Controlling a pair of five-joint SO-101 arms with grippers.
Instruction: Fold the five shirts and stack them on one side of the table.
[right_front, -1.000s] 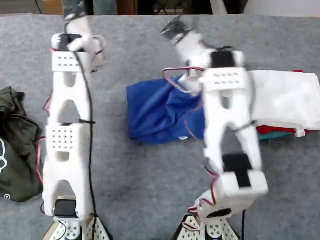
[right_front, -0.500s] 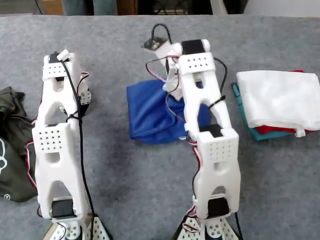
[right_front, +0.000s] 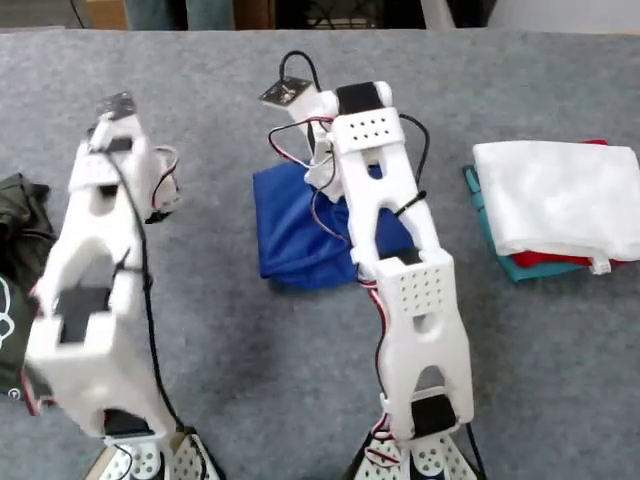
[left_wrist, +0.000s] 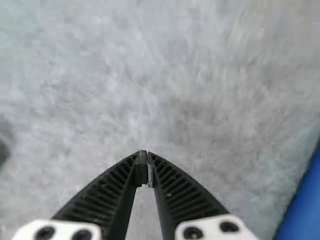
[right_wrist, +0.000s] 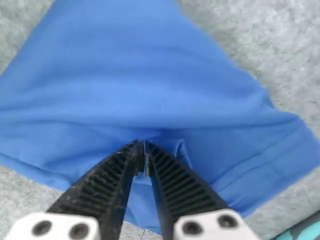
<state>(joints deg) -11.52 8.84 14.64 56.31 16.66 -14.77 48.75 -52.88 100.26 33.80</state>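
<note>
The blue shirt (right_front: 295, 235) lies folded and a little wrinkled at frame centre. At right I see a folded white shirt (right_front: 560, 200) atop the red shirt (right_front: 550, 258) and the teal shirt (right_front: 525, 270). A dark green shirt (right_front: 22, 290) lies crumpled at the left edge.

A folded blue shirt (right_front: 295, 235) is lying in the middle of the grey felt table (right_front: 250, 380), a crumpled dark green shirt (right_front: 22, 265) at its left edge, and a folded white shirt (right_front: 560, 195) atop red and teal shirts (right_front: 545, 260) at its right.

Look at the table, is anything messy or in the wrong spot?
Yes. The dark green shirt at the far left lies crumpled, far from the neat stack with the white shirt on top at the right. The blue shirt in the middle is folded but sits apart from that stack.
</note>
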